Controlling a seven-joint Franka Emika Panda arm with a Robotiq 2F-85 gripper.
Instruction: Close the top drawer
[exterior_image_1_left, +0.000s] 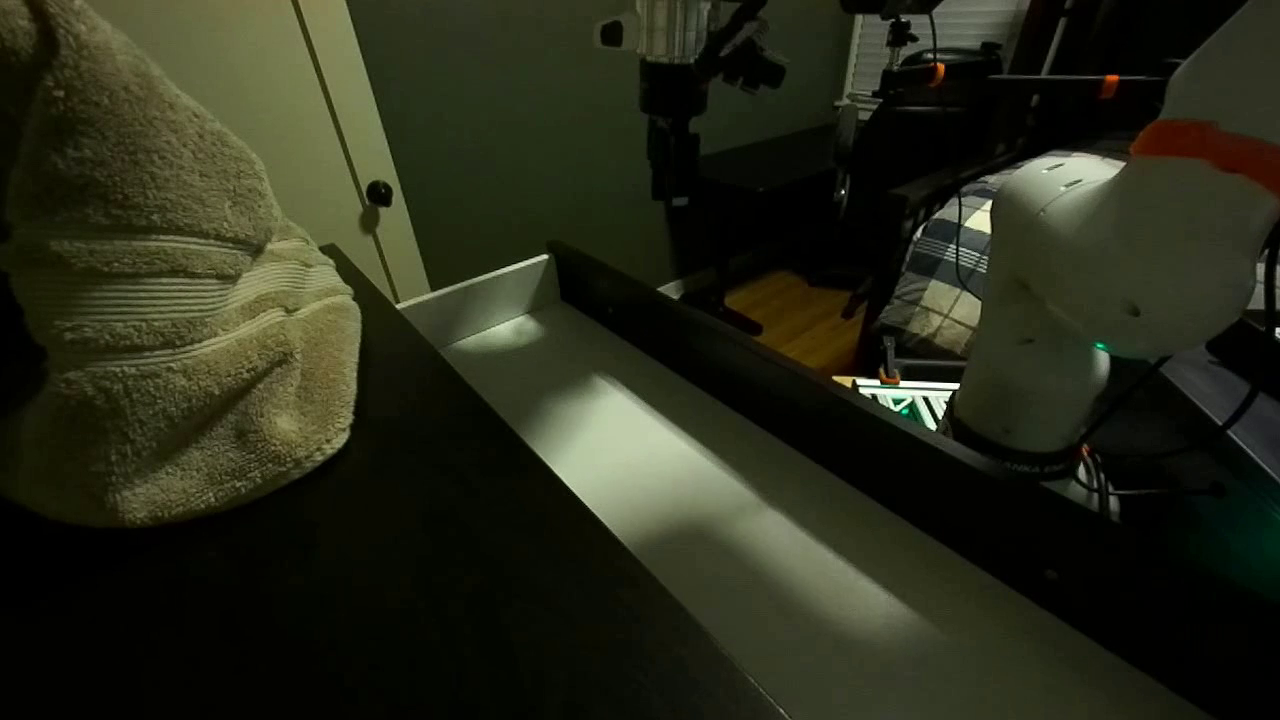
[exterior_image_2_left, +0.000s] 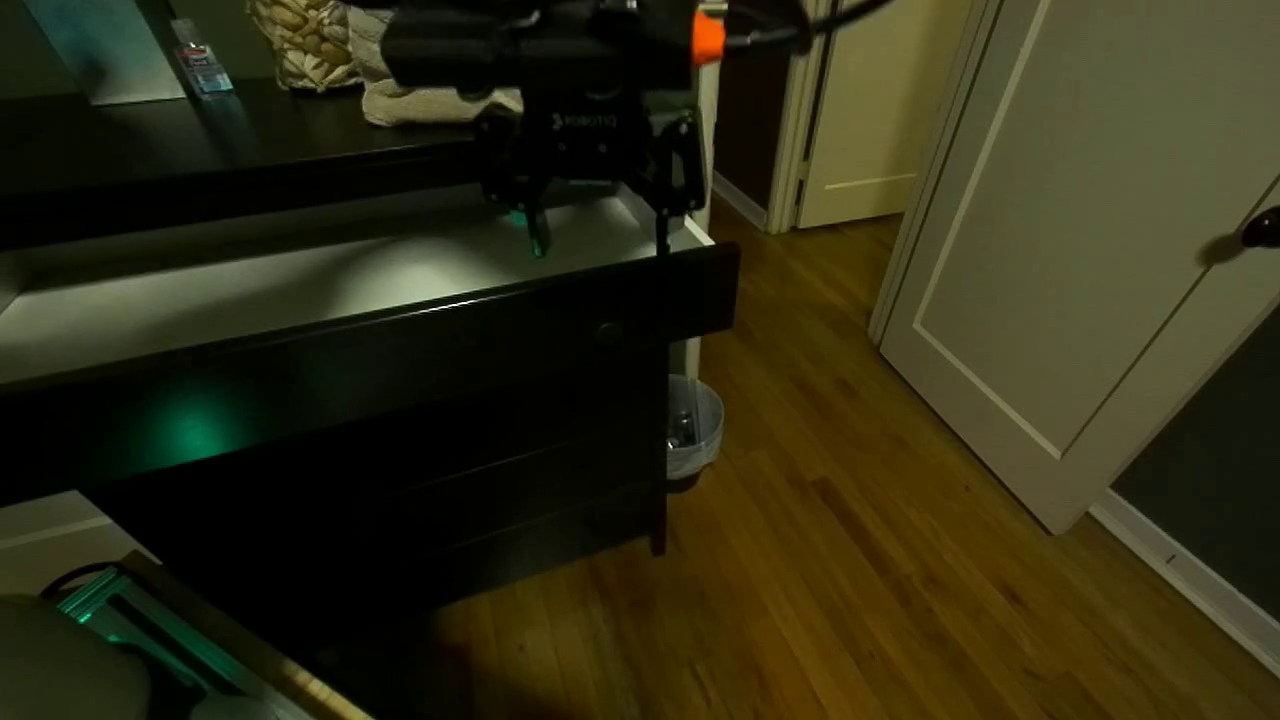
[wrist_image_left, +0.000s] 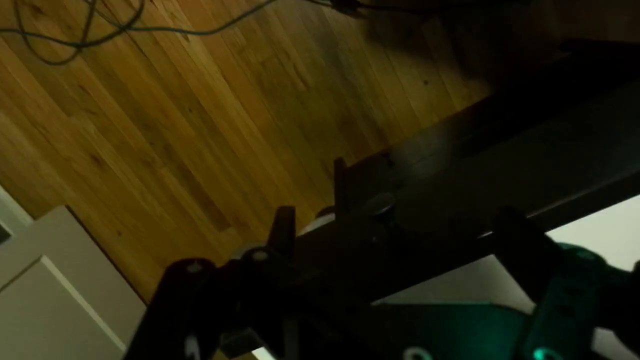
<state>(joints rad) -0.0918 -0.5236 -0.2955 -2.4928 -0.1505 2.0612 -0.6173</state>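
Observation:
The top drawer is pulled out, with its pale grey interior (exterior_image_1_left: 640, 470) showing in both exterior views, also here (exterior_image_2_left: 400, 270). Its dark front panel (exterior_image_2_left: 400, 350) carries a round knob (exterior_image_2_left: 608, 333). My gripper (exterior_image_2_left: 601, 245) is open and empty, fingers pointing down, near the drawer's right end in that exterior view. In an exterior view the gripper (exterior_image_1_left: 674, 190) hangs above the front panel's far end. In the wrist view the fingers (wrist_image_left: 397, 215) are spread wide, with the dark front and a strip of interior (wrist_image_left: 460, 280) between them. Contact with the drawer cannot be told.
A beige towel (exterior_image_1_left: 190, 330) lies on the dark cabinet top (exterior_image_1_left: 420, 560). A sanitizer bottle (exterior_image_2_left: 205, 65) and a woven basket (exterior_image_2_left: 305, 45) stand there too. A wastebasket (exterior_image_2_left: 695, 430) is beside the cabinet. A white door (exterior_image_2_left: 1080, 250) stands at the right. Cables (wrist_image_left: 80, 42) lie on the floor.

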